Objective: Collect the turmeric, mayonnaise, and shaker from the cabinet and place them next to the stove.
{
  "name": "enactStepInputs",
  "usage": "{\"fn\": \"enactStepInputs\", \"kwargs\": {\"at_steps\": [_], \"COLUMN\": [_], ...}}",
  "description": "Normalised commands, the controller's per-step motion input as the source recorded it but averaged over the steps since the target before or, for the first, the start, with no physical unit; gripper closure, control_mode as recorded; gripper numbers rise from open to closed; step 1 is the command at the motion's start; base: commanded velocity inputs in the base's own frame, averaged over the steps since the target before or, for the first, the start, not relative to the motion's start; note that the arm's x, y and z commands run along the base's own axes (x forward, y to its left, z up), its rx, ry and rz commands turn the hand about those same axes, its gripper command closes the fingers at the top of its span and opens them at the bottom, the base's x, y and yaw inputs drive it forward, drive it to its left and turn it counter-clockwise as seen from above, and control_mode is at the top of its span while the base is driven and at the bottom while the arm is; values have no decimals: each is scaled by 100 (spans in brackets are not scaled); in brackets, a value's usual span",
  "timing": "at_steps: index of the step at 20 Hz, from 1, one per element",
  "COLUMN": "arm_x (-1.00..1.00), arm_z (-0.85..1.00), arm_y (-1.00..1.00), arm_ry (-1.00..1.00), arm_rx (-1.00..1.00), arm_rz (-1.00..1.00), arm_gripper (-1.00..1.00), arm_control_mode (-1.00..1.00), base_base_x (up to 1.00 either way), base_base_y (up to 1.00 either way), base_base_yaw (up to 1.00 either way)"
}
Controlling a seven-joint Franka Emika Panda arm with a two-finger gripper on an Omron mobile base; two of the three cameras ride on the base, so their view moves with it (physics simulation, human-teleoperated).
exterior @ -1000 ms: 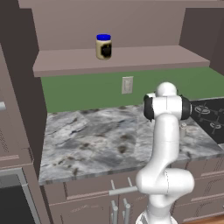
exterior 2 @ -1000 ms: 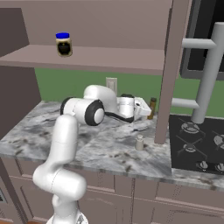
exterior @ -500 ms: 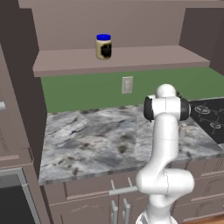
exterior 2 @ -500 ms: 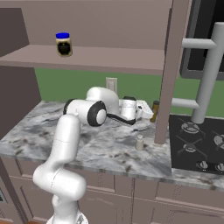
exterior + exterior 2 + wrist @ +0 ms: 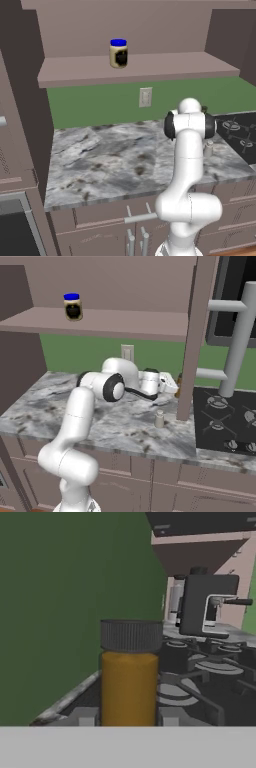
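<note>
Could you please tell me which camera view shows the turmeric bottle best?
The hand view: the turmeric stands close up, amber body and dark cap clear. The right base view gives a sliver beside the cabinet post; in the left base view I cannot make it out.

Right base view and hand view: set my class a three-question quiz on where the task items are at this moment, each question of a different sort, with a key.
1. True or false: the mayonnaise stands on the cabinet shelf.
2. Multiple choice: the gripper is shut on A) the shaker B) the turmeric C) nothing.
3. Fill in: the shaker stands on the ____ beside the stove.

Key
1. True; the blue-lidded jar is on the shelf board.
2. B; the turmeric sits upright between the fingertips.
3. Countertop.
</note>
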Motion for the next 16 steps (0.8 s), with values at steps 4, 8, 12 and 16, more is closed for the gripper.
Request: {"fn": "enactStepInputs", "kwargs": {"at_steps": [4, 8, 12, 16], "arm_x": [-20, -16, -30, -38], "arm_z": [-76, -82, -79, -92], "arm_y": [-24, -18, -1, 0], "arm_ry": [-23, -22, -21, -18], "arm_rx": [-2, -4, 0, 0], "arm_rz": [-1, -1, 0, 0], "arm_gripper": [100, 100, 100, 100], "arm_control_mode": [-100, -100, -100, -100], "base_base_x": [0, 0, 0, 0], "base_base_y": [0, 0, 0, 0], "base_base_yaw": [0, 0, 0, 0]}}
